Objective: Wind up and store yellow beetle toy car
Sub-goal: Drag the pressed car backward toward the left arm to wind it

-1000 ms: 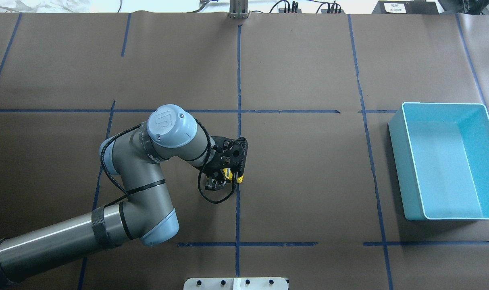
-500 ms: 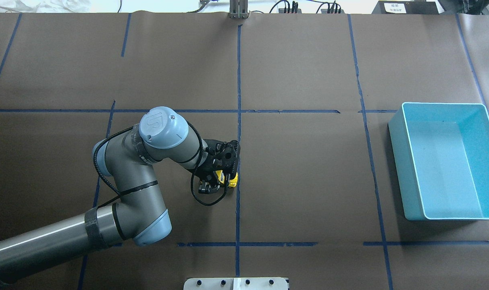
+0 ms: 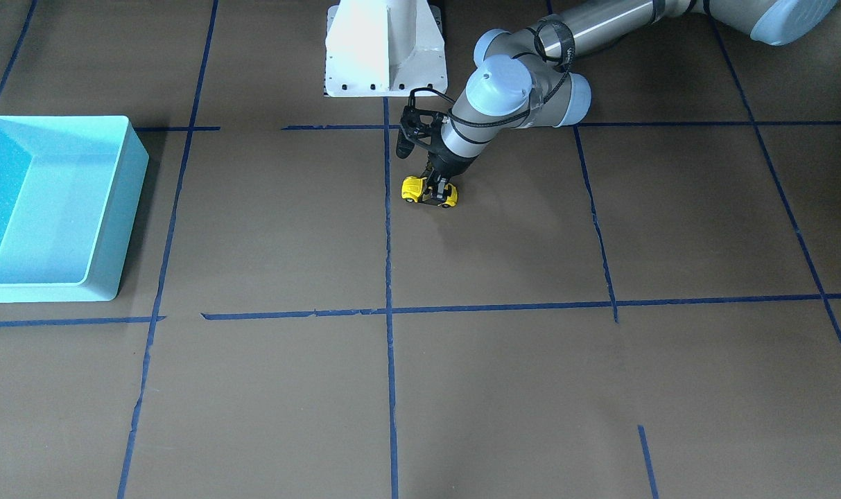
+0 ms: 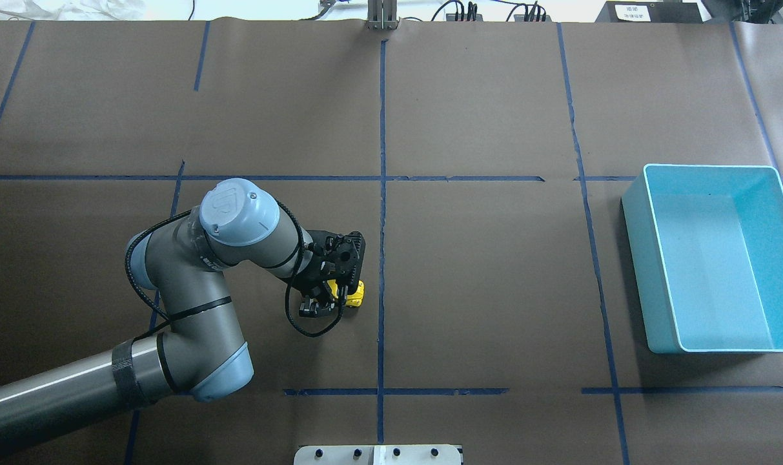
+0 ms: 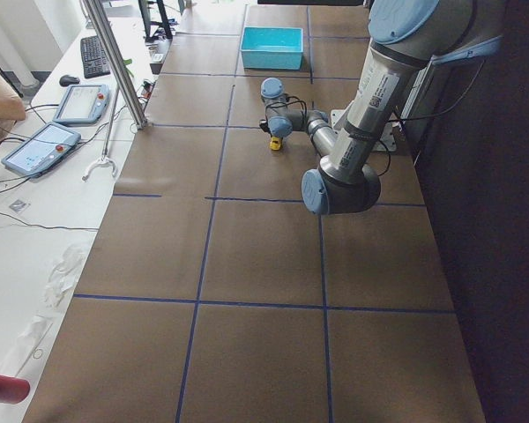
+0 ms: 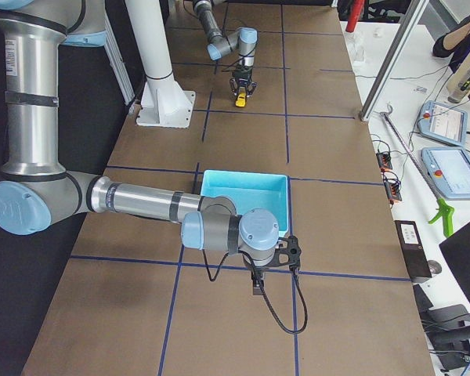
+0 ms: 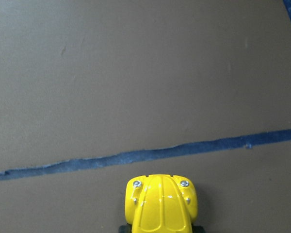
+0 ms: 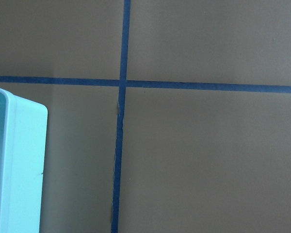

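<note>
L fingers [image 3: 437,187]: clamped across yellow beetle toy car [image 3: 412,188], wheels on bench [image 3: 503,263].
Wind-up: you press down, drag straight, away from bin [image 3: 59,208].
R fingers [image 6: 255,288]: empty; how far open, can't tell.

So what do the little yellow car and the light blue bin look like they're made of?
The yellow beetle toy car has a glossy painted shell with sharp highlights and small silvery headlights; die-cast metal or hard plastic, I cannot tell which. The light blue bin looks like moulded plastic: smooth, softly shiny, uniform colour, rounded corners, thin paler rim.
</note>
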You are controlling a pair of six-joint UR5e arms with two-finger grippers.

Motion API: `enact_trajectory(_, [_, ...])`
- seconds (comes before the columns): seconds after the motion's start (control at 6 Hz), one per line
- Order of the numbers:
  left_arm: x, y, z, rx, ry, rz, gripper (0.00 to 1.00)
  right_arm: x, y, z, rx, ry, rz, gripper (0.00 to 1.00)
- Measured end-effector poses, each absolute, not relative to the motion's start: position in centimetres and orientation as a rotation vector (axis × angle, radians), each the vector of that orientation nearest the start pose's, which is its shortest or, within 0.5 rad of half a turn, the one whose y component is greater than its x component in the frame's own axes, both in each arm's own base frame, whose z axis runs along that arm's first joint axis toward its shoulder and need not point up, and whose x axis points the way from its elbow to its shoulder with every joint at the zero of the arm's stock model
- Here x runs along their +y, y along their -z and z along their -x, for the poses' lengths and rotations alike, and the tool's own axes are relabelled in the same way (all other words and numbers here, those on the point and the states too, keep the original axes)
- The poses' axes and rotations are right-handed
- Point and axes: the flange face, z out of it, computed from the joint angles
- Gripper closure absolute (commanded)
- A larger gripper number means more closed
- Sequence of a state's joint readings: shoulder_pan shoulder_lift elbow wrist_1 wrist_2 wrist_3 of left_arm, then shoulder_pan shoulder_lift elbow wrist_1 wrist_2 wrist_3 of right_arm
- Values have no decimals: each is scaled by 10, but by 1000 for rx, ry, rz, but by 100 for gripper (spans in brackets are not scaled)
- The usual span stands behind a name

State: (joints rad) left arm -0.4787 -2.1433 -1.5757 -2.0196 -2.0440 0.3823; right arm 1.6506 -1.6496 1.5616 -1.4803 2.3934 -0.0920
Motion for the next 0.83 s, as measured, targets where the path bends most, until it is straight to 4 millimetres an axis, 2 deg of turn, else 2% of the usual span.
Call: enact_trajectory(0.83, [-377,-298,-537,860,-1555,-902,100,-454,-685,-97,-809,18,-82,0])
